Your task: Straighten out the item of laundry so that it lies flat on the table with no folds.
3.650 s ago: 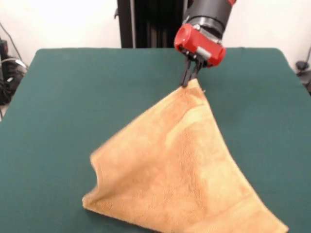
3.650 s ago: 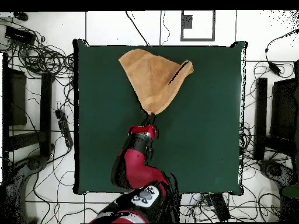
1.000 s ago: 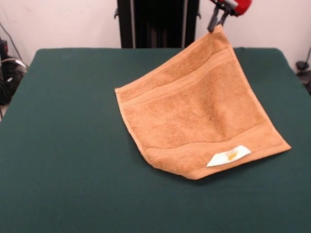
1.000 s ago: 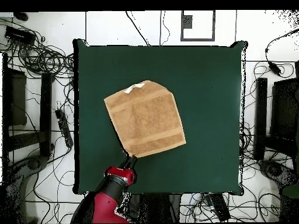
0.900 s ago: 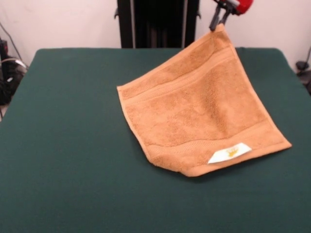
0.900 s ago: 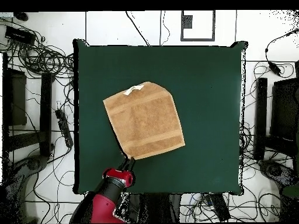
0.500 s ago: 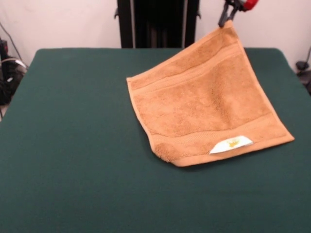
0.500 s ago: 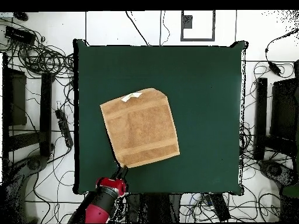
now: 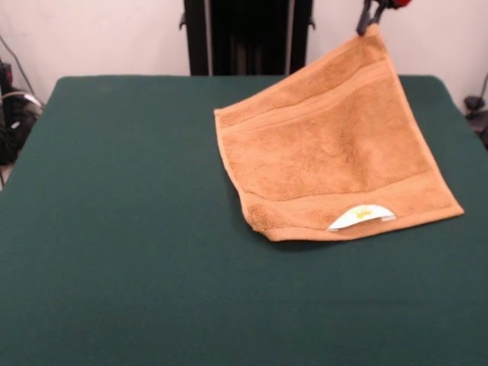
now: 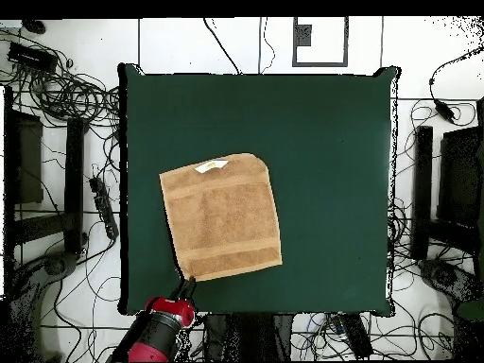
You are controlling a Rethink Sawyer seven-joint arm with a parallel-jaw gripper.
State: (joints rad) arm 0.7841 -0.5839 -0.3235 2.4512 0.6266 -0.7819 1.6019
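Observation:
The item of laundry, an orange-tan terry towel point(image 9: 335, 160) point(image 10: 221, 219), is spread almost open on the dark green table point(image 9: 114, 229) point(image 10: 331, 170). Its white label point(image 9: 360, 216) point(image 10: 211, 166) shows at one edge. One corner is lifted off the table, and my gripper point(image 9: 371, 19) point(image 10: 186, 286) is shut on that corner near the table's edge. The corner next to the label curls slightly under. The red arm point(image 10: 156, 336) reaches in from beyond the table edge.
Cables and equipment point(image 10: 57, 95) lie on the floor around the table. A black column point(image 9: 244, 36) stands behind the table's far side. The towel sits toward one side of the table, near its edge point(image 10: 124, 236).
My gripper has dragged the held corner further toward the table's edge, and the whole towel has slid after it and turned squarer to the table.

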